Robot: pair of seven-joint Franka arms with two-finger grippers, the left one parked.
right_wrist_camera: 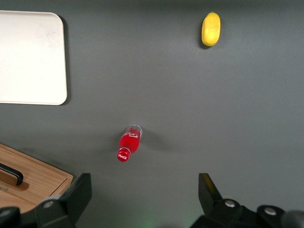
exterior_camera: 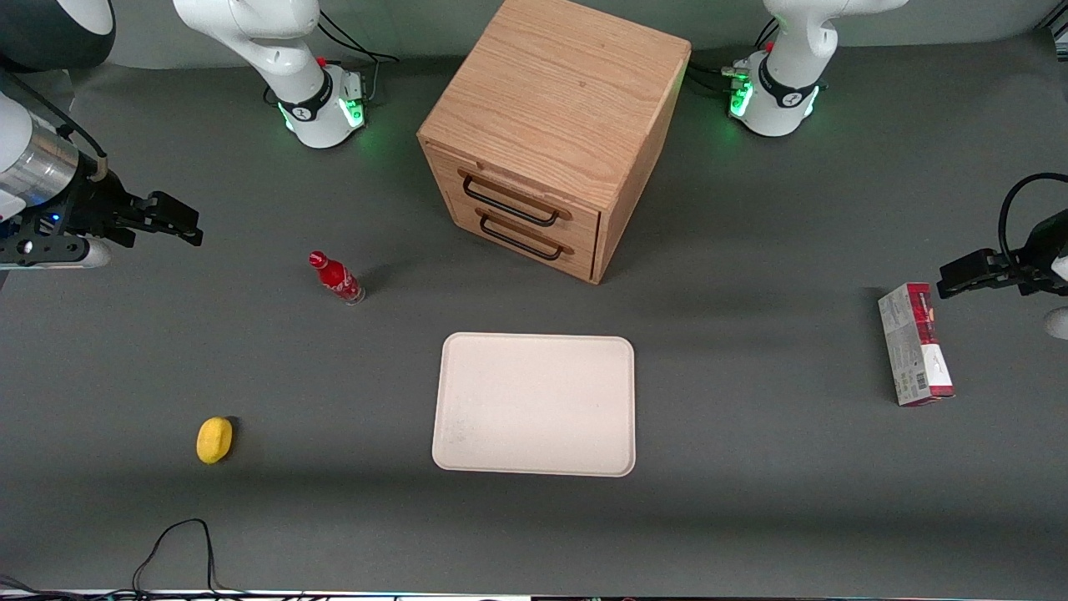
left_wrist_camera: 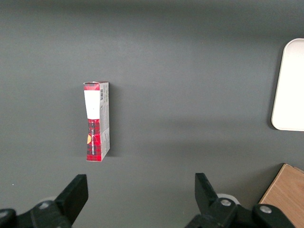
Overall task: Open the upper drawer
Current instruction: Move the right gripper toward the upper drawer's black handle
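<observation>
The light oak cabinet (exterior_camera: 555, 117) stands at the back middle of the table. Its upper drawer (exterior_camera: 521, 200) is shut, with a wide thin black wire handle (exterior_camera: 510, 203); the identical lower drawer (exterior_camera: 521, 242) sits below it, also shut. My right gripper (exterior_camera: 179, 224) hangs open and empty above the table toward the working arm's end, well apart from the cabinet. In the right wrist view the gripper (right_wrist_camera: 145, 194) is wide open over bare table, with a corner of the cabinet (right_wrist_camera: 33, 183) and a piece of black handle (right_wrist_camera: 12, 173) showing.
A red bottle (exterior_camera: 336, 278) stands between my gripper and the cabinet. A yellow lemon-like object (exterior_camera: 214, 439) lies nearer the front camera. A white tray (exterior_camera: 534, 404) lies in front of the cabinet. A red and grey box (exterior_camera: 915, 344) lies toward the parked arm's end.
</observation>
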